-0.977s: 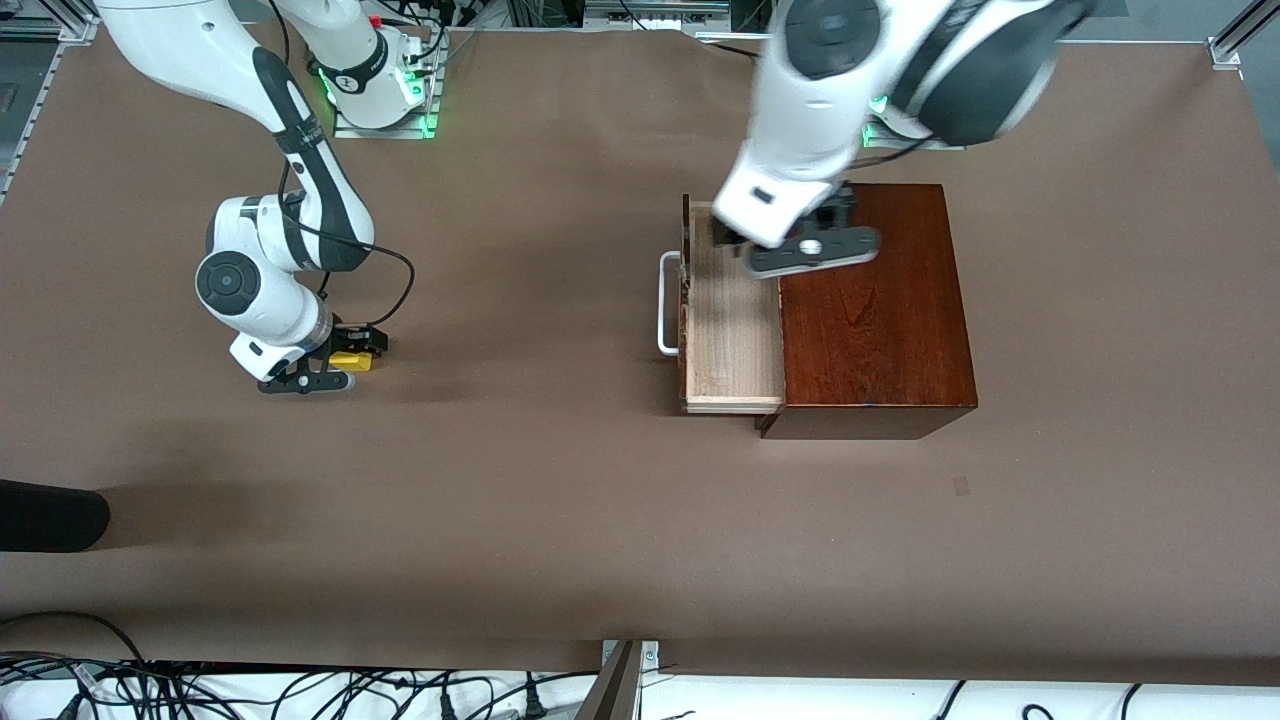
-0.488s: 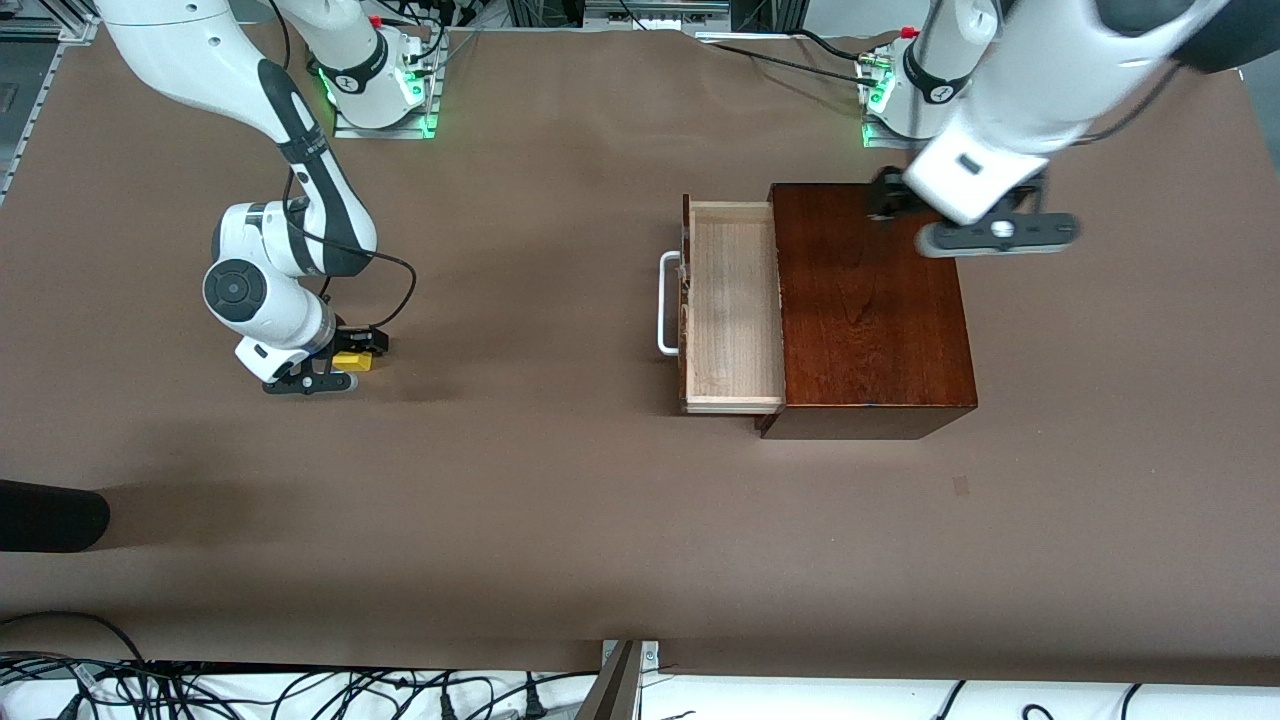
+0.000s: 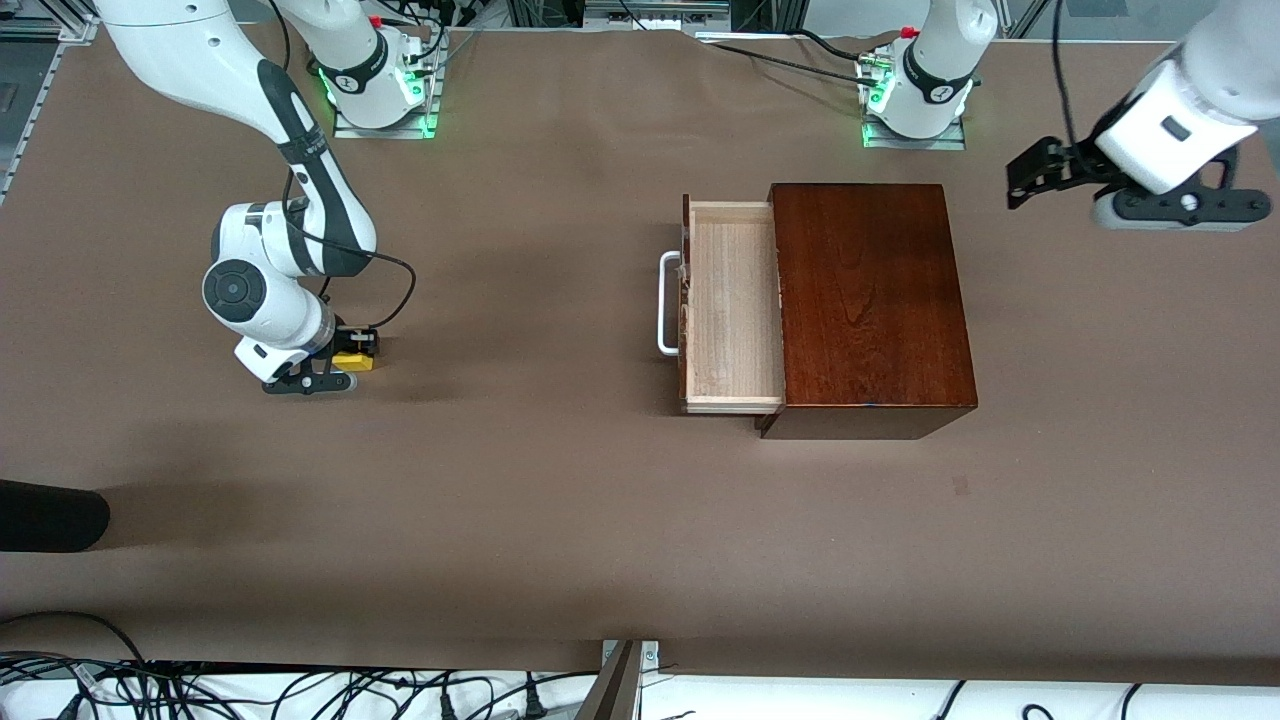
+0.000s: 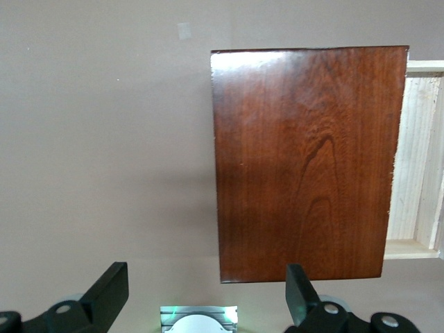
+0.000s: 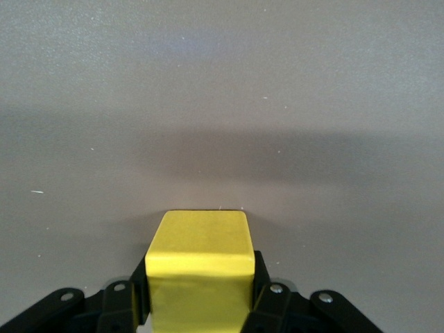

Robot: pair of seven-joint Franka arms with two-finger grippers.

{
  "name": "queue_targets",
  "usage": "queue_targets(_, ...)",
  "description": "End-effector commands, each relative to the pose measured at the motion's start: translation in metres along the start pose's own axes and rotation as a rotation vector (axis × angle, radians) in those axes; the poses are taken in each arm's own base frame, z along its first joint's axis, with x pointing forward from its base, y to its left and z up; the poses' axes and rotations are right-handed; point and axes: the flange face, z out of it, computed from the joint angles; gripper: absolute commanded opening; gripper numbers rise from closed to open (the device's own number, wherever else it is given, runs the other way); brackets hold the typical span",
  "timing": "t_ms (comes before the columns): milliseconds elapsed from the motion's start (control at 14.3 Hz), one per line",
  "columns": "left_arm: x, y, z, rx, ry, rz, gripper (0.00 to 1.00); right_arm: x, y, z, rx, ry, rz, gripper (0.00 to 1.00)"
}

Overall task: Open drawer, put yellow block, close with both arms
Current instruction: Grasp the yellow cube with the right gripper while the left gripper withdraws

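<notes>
A: Surface?
B: Counter point(image 3: 560, 520) under plain brown matte paper, one sheet, flat along the edge by the arm bases. Metal frame rails and green-lit base plates at that edge, a tangle of black cables point(image 3: 120, 690) on white along the edge nearest the front camera.

A: Right gripper?
B: Right gripper point(image 3: 345, 362) is down at the counter toward the right arm's end, fingers pressed onto the yellow block point(image 3: 352, 360). The right wrist view shows the block point(image 5: 200, 267) squeezed between the two black pads, resting on the paper.

A: Left gripper?
B: Left gripper point(image 3: 1022, 180) is up in the air over bare counter at the left arm's end, fingers spread wide, holding nothing. Its wrist view looks down past both fingertips point(image 4: 109, 295) at the box.

A: Drawer?
B: Drawer point(image 3: 730, 305) is pulled out of the dark mahogany box point(image 3: 870, 300) toward the right arm's end, pale wood tray with nothing in it, white bar handle point(image 3: 665, 305) on its front. Block sits well apart from it.

A: Anything else?
B: Dark rounded object point(image 3: 50, 515) at the counter edge, right arm's end; cannot tell what it is.
</notes>
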Motion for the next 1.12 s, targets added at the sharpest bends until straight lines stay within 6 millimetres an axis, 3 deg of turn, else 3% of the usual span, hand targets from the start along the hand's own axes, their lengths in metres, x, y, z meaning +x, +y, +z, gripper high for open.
queue_targets(0, -0.009, -0.002, -0.003, -0.025, 0.011, 0.030, 1.00, 0.000, 0.003, -0.018, 0.014, -0.009, 0.016, 0.00)
queue_targets(209, 0.003, -0.002, -0.001, -0.023, 0.008, 0.027, 1.00, -0.001, 0.001, -0.061, 0.023, -0.052, 0.021, 0.00)
queue_targets(349, 0.010, -0.002, -0.006, -0.015, 0.009, 0.026, 1.00, 0.001, 0.000, -0.102, 0.028, -0.084, 0.018, 0.00)
queue_targets(628, 0.010, 0.011, -0.005, -0.006, 0.013, 0.034, 1.00, 0.019, -0.008, -0.213, 0.047, -0.170, 0.008, 0.00)
queue_targets(767, 0.014, 0.011, -0.003, -0.005, 0.009, 0.032, 1.00, 0.021, -0.031, -0.261, 0.049, -0.173, 0.028, 0.00)
queue_targets(1047, 0.016, 0.000, -0.006, -0.012, 0.023, 0.019, 1.00, 0.016, -0.085, -0.322, 0.099, -0.162, 0.114, 0.00)
